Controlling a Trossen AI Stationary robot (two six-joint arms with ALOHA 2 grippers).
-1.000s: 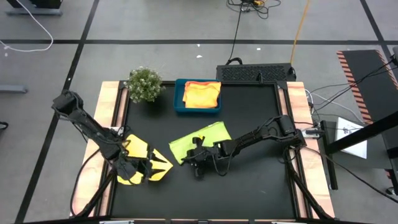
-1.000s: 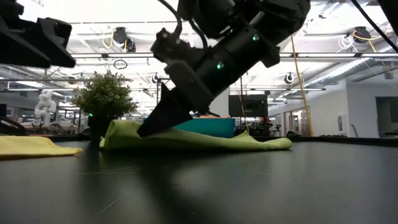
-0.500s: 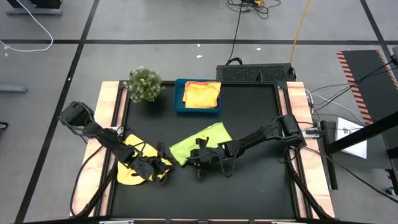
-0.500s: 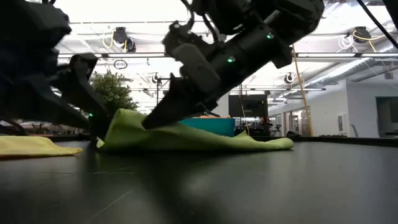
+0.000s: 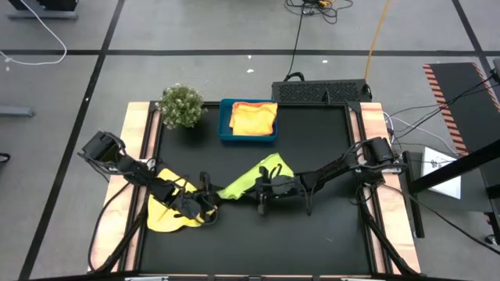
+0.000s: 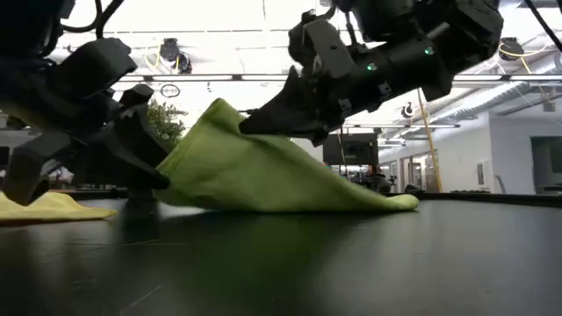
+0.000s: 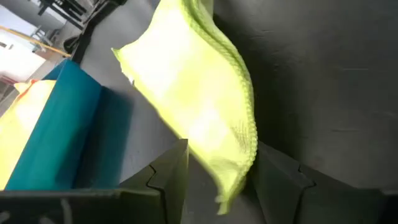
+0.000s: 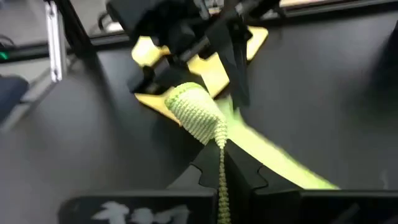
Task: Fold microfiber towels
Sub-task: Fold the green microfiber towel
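A lime green towel lies mid-table with its near-left part raised into a peak. My right gripper is shut on it. My left gripper is open and low at the towel's left end; its fingers stand on either side of the hanging corner. A yellow towel lies flat under the left arm. More orange-yellow towels lie in the blue tray. My right gripper pinches the green towel's hemmed edge between its two fingers, bunched into a small wad. The fingers come slanting down from the table's right side. That part is lifted clear and drawn into a tent, while the towel's far right end stays on the table. My left gripper: I cannot tell whether its fingers touch the corner between them.
A small bushy plant stands at the far left beside the blue tray. A black box sits past the table's far edge. The near right of the black tabletop is bare.
My right gripper has risen and drawn toward the table's right, pulling the green towel's near-left edge up from flat into a tall peak; the towel's right end has stayed down. My left gripper has left the yellow towel, moving right and down to the green towel's left corner.
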